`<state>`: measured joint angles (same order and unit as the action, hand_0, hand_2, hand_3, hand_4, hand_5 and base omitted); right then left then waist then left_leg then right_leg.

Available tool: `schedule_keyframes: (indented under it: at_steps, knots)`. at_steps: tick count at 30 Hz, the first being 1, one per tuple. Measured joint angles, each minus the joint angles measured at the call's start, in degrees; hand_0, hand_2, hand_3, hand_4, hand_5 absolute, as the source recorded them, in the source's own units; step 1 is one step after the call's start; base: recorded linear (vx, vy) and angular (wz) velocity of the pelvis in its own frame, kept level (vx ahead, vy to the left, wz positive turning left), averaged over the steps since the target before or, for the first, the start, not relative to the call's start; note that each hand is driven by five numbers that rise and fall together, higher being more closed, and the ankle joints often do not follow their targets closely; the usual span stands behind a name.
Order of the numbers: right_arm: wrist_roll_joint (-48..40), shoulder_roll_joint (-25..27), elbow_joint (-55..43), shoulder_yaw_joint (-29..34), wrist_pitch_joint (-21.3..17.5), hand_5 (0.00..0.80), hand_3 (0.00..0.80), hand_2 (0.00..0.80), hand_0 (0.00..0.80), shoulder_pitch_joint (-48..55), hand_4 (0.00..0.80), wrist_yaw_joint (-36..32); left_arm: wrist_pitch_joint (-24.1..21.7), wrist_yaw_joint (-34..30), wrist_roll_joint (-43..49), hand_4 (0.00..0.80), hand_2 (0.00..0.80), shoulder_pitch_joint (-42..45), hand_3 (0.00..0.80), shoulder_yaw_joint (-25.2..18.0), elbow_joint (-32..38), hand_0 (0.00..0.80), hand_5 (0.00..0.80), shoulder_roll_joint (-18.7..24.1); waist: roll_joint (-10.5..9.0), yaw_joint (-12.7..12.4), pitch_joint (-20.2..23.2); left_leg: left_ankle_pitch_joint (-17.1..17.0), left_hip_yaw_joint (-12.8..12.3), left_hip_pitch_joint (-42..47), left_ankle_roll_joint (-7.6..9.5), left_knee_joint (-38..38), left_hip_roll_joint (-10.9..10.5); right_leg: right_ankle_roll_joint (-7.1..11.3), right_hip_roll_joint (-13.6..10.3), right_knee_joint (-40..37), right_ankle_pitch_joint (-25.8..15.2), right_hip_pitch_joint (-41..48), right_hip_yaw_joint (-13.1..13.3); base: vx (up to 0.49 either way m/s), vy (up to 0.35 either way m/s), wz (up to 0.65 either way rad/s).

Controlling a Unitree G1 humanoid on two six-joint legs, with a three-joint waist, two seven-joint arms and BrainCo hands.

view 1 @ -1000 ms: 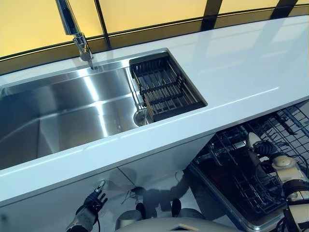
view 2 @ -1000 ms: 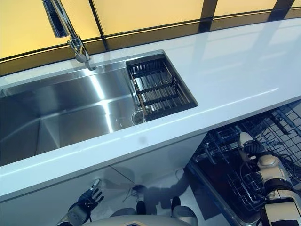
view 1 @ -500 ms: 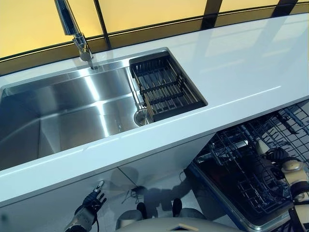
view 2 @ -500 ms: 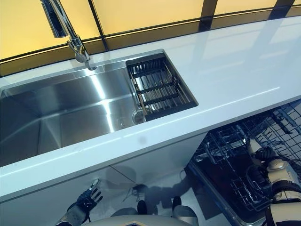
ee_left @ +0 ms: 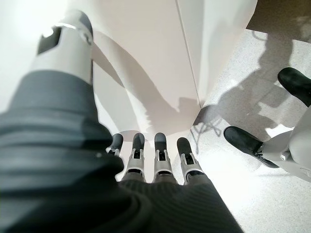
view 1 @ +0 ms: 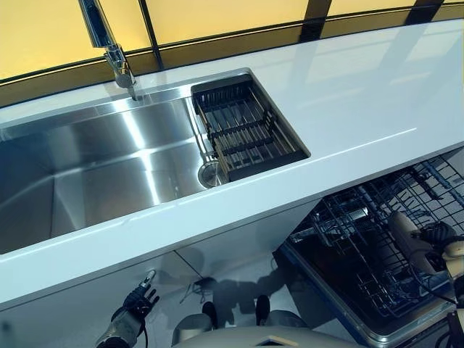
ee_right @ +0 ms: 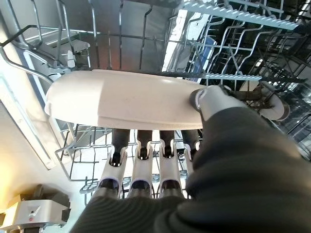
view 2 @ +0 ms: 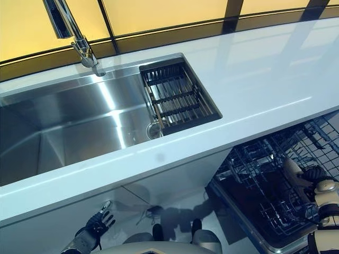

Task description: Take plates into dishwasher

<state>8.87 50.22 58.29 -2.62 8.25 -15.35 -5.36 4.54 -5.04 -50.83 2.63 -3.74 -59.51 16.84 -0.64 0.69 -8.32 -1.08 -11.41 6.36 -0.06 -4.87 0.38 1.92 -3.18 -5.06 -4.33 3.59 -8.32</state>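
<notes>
A cream plate [ee_right: 121, 99] is held edge-on over the wire dishwasher rack [view 1: 355, 239], which is pulled out below the counter at the lower right. My right hand [ee_right: 210, 101] is shut on it, thumb on top and fingers [ee_right: 141, 145] curled beneath. In the eye views the plate [view 1: 404, 230] stands tilted among the rack's tines, with the right hand [view 2: 318, 174] just right of it. My left hand [view 1: 136, 302] hangs open and idle low by the cabinet front, its fingers [ee_left: 156, 154] straight and holding nothing.
A white counter [view 1: 348, 94] runs across the view with a steel sink [view 1: 109, 167], a tall faucet [view 1: 109, 43] and a black drainer basket [view 1: 246, 130] at the sink's right end. White cabinet doors [ee_left: 146, 63] face the left hand.
My right hand has carried the plate to the right and further out over the rack. The left hand has stayed put. The view has shifted slightly.
</notes>
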Motion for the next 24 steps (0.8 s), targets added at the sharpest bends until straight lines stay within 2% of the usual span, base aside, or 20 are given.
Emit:
schedule_keyframes:
  at_steps: [6, 21, 24]
  knots:
    - [0.0, 0.0, -4.1, 0.2, 1.1, 0.0, 0.0, 0.0, 0.0, 0.0, 0.0, 1.1, 0.0, 0.0, 0.0, 0.0, 0.0, -0.1, 0.0, 0.0, 0.0, 0.0, 0.0, 0.1, -0.41, 0.0, -0.1, 0.0, -0.1, 0.1, 0.0, 0.0, 0.0, -0.02, 0.0, 0.0, 0.0, 0.0, 0.1, 0.0, 0.0, 0.0]
    - [-0.2, 0.0, -4.4, 0.2, 0.8, 0.0, 0.0, 0.0, 0.0, 0.0, 0.0, 1.1, 0.0, 0.0, -0.1, 0.0, 0.0, 0.0, 0.0, -0.2, 0.1, 0.0, 0.0, 0.2, -0.45, 0.0, 0.0, 0.0, 0.0, 0.3, 0.01, 0.0, 0.0, -0.23, 0.0, 0.0, -0.2, 0.2, 0.0, 0.0, 0.0, 0.0]
    - [-2.7, 0.0, -4.8, 0.2, 0.8, 0.0, 0.0, 0.0, 0.0, 0.0, 0.0, 1.4, 0.0, 0.0, -0.1, 0.0, 0.0, 0.2, 0.0, -0.3, 0.1, 0.0, 0.0, 0.2, -0.57, 0.0, 0.3, 0.0, 0.0, 0.3, 0.01, 0.0, 0.0, -0.23, 0.0, 0.0, -0.2, 0.3, 0.0, 0.003, 0.027, 0.0]
